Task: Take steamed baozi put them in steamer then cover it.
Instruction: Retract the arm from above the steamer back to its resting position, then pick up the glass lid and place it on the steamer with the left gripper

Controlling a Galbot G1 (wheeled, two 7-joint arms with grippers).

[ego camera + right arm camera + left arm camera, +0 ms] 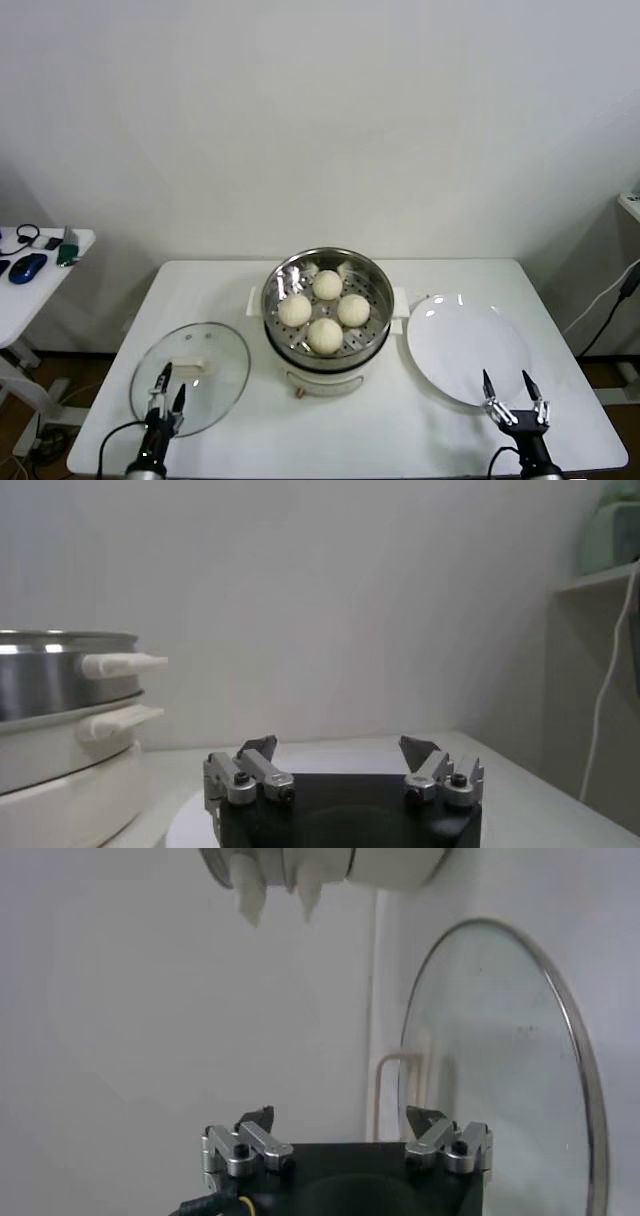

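The steamer (325, 352), a shiny steel pot on a cream-white base, stands mid-table with several cream-white baozi (325, 335) on its perforated tray. The cover (215, 355), a clear glass lid with a cream bar handle (193, 367), lies flat on the table left of the steamer. My left gripper (168, 388) is open and empty, low over the lid's near edge. In the left wrist view the lid (500, 1048) lies just ahead of the gripper (340, 1118). My right gripper (508, 386) is open and empty at the table's front right. It also shows in the right wrist view (338, 748), with the steamer (60, 720) off to one side.
A flat white plate (465, 347) lies right of the steamer, under the right gripper's tips. A side table (40, 275) with small items stands at far left. A cable (610, 300) hangs at far right. The white wall is behind the table.
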